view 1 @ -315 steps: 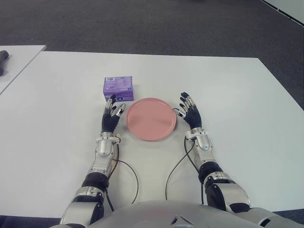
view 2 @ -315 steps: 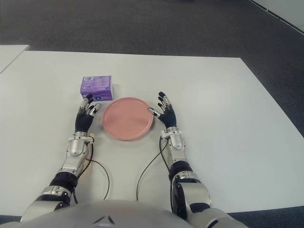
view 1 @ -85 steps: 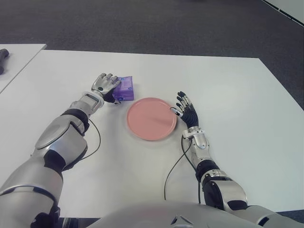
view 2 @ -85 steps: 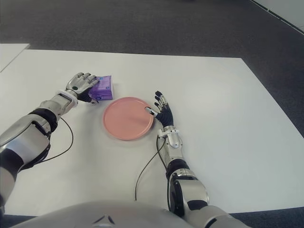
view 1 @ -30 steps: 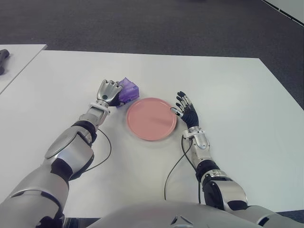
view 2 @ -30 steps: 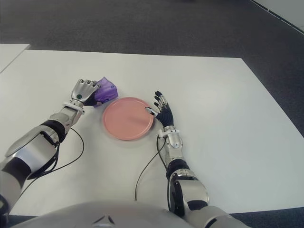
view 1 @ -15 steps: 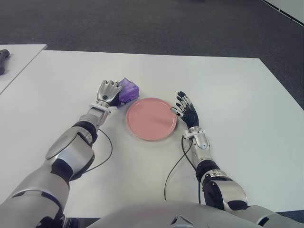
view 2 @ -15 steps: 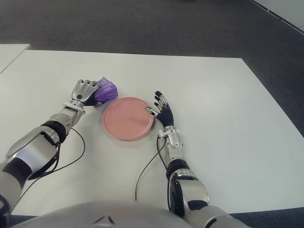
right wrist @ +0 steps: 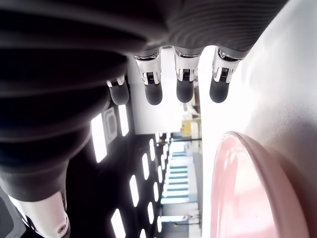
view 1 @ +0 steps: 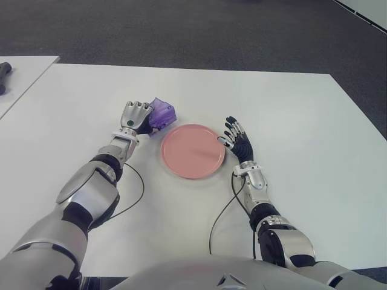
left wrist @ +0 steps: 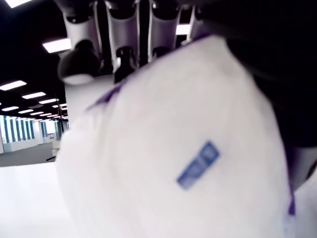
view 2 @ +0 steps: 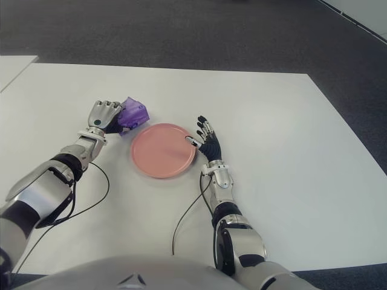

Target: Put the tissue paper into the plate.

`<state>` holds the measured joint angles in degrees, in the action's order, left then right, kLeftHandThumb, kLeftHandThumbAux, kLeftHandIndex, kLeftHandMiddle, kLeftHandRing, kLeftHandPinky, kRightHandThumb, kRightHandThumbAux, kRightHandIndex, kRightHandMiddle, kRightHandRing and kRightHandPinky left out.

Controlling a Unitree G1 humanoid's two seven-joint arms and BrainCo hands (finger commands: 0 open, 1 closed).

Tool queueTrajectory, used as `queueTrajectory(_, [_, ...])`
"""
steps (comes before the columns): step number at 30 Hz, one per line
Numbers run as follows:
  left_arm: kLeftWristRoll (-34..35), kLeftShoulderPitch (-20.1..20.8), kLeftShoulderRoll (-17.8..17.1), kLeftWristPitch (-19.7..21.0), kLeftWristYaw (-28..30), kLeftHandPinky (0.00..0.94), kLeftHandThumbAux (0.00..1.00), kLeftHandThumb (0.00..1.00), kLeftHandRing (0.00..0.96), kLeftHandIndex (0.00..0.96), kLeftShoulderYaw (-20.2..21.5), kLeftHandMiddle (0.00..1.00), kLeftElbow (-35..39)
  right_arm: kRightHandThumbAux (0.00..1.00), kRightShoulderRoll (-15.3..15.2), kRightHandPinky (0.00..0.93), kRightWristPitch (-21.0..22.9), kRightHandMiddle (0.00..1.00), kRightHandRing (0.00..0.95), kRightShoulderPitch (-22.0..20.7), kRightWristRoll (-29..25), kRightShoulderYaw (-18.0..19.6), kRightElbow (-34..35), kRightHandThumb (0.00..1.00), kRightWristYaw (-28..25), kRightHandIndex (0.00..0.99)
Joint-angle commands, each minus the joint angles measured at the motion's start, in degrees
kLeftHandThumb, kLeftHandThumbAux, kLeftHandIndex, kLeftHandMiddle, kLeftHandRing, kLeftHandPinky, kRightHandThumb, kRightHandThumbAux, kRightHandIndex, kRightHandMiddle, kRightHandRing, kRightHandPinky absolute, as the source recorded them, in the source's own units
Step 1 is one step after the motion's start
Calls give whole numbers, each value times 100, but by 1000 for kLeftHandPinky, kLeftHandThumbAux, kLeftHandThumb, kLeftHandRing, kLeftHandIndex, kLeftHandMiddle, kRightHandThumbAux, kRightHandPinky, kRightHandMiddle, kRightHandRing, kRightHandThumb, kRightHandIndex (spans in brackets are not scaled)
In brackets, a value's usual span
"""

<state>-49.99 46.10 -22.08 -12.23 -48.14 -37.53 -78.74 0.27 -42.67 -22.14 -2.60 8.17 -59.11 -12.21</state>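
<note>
My left hand (view 1: 136, 115) is shut on the purple tissue pack (view 1: 161, 113), holding it tilted just off the white table (view 1: 290, 109), a little beyond the far left rim of the pink plate (view 1: 192, 151). In the left wrist view the tissue pack (left wrist: 168, 148) fills the frame with the fingers (left wrist: 124, 29) curled over its top. My right hand (view 1: 237, 138) shows at the plate's right rim with its fingers (right wrist: 184, 82) spread and nothing in them. The plate holds nothing.
A second white table (view 1: 18, 75) stands at the far left with a dark object (view 1: 3, 70) on its edge. Dark carpet (view 1: 199, 30) lies beyond the table. Two black cables (view 1: 221, 217) trail from my wrists toward the near edge.
My left hand has closed on the tissue pack and lifted and tilted it from where it lay flat. In the last second it rose slightly. The right hand stayed still.
</note>
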Motion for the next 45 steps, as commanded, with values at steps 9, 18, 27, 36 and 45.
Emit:
queueTrajectory(9, [234,410,-246,-247,-376,863,701,711,846,445,420,842,53,706,3,55,155,30,13,700,-110,117,-568,96,45,62])
queueTrajectory(18, [262,810,-396,-603,-754,864,700,711,855,444,553,856,150,706,9,55,155,30,13,676,-103,114,-597,96,61,62])
queueTrajectory(27, [124,1016,-502,-898,-1258,864,699,714,857,445,457,857,331,706,16,55,163,30,13,647,-94,111,-630,96,81,62])
queueTrajectory(36, [-34,1138,-475,-1122,-1511,864,697,716,856,445,296,856,499,706,17,55,168,30,13,631,-92,108,-648,96,92,62])
queueTrajectory(45, [-253,1137,-269,-1457,-1672,877,697,711,870,444,32,873,812,706,11,55,175,30,13,617,-94,114,-658,96,89,62])
